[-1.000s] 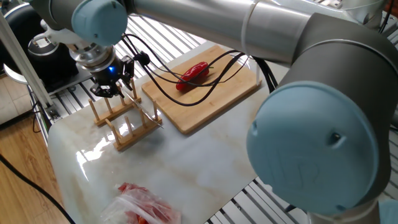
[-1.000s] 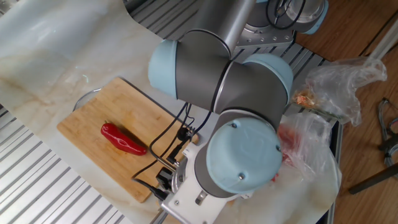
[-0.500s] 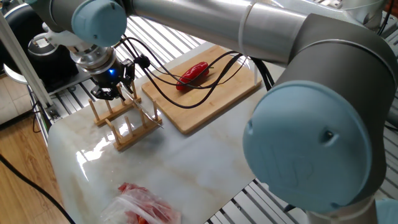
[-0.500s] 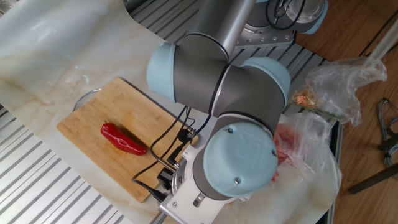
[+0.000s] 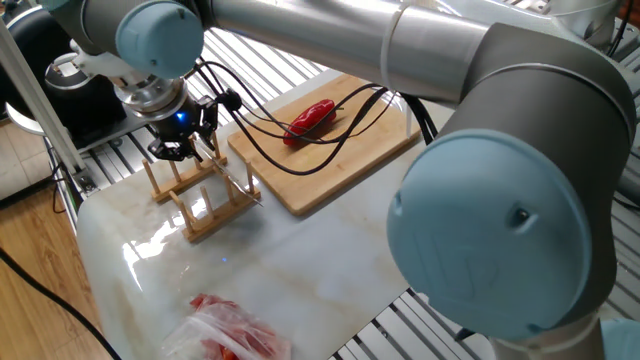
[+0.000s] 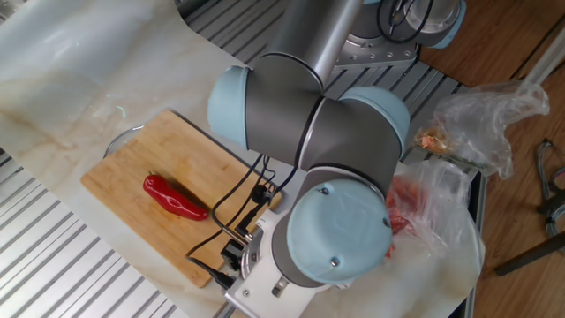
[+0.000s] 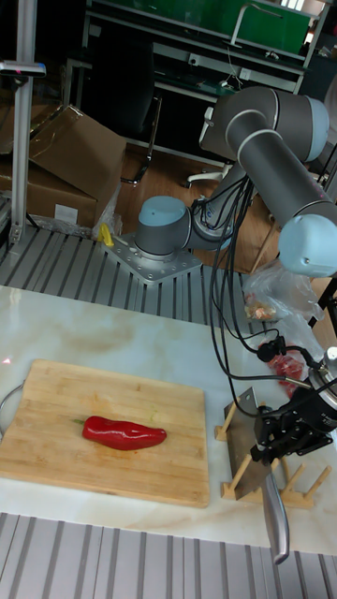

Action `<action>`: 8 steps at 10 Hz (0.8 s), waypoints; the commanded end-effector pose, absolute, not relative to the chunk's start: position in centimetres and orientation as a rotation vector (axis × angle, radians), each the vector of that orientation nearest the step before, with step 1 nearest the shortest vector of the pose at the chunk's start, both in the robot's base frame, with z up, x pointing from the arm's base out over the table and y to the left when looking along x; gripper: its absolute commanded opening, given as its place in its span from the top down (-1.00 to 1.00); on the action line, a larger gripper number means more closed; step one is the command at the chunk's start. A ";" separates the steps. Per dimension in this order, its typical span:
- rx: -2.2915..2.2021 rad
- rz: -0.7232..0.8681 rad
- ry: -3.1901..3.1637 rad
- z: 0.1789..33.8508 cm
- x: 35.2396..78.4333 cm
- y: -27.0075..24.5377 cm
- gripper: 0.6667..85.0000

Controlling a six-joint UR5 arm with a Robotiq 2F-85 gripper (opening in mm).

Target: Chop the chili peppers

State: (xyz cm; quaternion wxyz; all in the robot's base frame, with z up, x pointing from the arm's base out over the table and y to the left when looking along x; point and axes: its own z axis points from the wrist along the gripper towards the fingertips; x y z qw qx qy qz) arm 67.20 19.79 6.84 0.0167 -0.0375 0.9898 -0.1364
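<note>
Your end effector [image 7: 281, 432] is clenched on the steel cleaver's handle [image 7: 275, 510] in the slotted wooden rack [image 7: 245, 487] beneath it; a skewed lift could tip that rack.

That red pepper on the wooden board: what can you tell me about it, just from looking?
The chili pepper is one whole, uncut pepper, glossy bright red, plump in the middle and tapering to a point, with a short dark stem at one end. It lies flat on its side near the middle of a pale wooden cutting board, which is all that touches it. A black cable from the robot arm hangs across it in one fixed view. The gripper is off to the side at a wooden rack, well apart from it.
</note>
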 end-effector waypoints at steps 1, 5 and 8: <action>-0.104 -0.427 3.069 6.5 67.7 19.4 0.30; -0.099 -0.453 3.069 6.8 67.8 18.6 0.36; -0.093 -0.446 3.068 7.4 68.0 18.4 0.38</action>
